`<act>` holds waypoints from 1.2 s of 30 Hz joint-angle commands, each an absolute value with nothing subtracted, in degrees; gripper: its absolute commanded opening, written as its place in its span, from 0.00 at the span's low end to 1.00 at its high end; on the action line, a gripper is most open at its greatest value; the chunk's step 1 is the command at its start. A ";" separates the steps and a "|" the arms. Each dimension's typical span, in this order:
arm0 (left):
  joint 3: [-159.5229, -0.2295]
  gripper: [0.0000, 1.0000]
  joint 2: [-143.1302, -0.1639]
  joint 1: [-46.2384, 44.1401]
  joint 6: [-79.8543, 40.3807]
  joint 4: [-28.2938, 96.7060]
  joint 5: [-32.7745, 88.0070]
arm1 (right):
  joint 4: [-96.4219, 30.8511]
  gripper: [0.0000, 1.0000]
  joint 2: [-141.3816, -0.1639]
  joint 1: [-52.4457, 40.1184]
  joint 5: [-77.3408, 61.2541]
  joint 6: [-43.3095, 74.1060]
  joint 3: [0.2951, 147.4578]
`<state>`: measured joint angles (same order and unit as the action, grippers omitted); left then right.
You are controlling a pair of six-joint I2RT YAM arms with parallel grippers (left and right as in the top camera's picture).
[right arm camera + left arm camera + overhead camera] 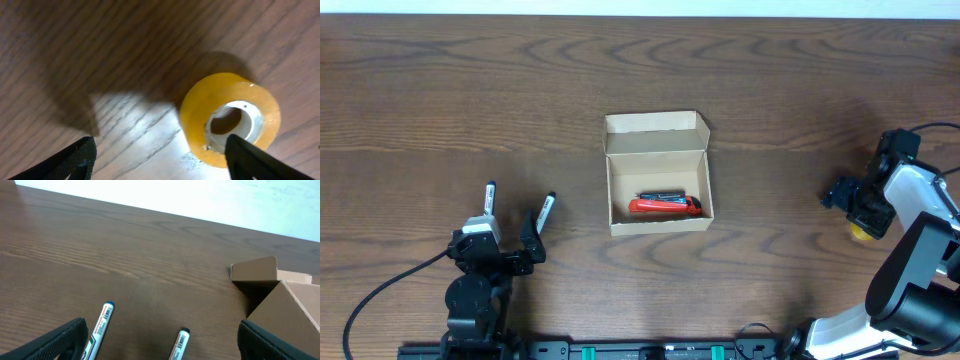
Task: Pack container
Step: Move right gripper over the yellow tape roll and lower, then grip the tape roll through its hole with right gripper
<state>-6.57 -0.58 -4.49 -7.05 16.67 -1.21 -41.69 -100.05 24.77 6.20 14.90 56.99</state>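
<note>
Both left gripper [162,340] and right gripper [160,161] gape, rectangular tan cardboard container [660,225], glossy yellow tape ring [200,110].

A dark brown wood-grain table [440,110] filled the view, ending at a pale, brightly lit wall [200,195] behind.

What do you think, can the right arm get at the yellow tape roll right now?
Probably yes. The right pincer hangs open just above the tape roll, which lies nearer one finger. Nothing stands between them, though a small shift may be needed.
</note>
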 commanded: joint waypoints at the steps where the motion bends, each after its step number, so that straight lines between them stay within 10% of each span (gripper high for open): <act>1: -5.30 0.95 -0.27 -4.14 -6.87 17.37 0.05 | -40.53 0.80 -100.29 24.34 4.47 15.84 54.06; 28: -5.30 0.95 -0.27 -4.14 -6.87 17.34 0.05 | -31.14 0.81 -100.29 24.58 0.75 14.11 49.04; 31: -5.30 0.95 -0.27 -4.14 -6.87 17.34 0.05 | -31.57 0.66 -100.29 24.36 -0.75 14.09 49.04; 35: -5.30 0.95 -0.27 -4.14 -6.87 17.34 0.05 | -31.66 0.01 -100.29 24.34 -3.40 14.09 49.04; 36: -5.30 0.95 -0.27 -4.14 -6.87 17.34 0.05 | -31.66 0.01 -100.29 24.34 -4.12 14.09 49.04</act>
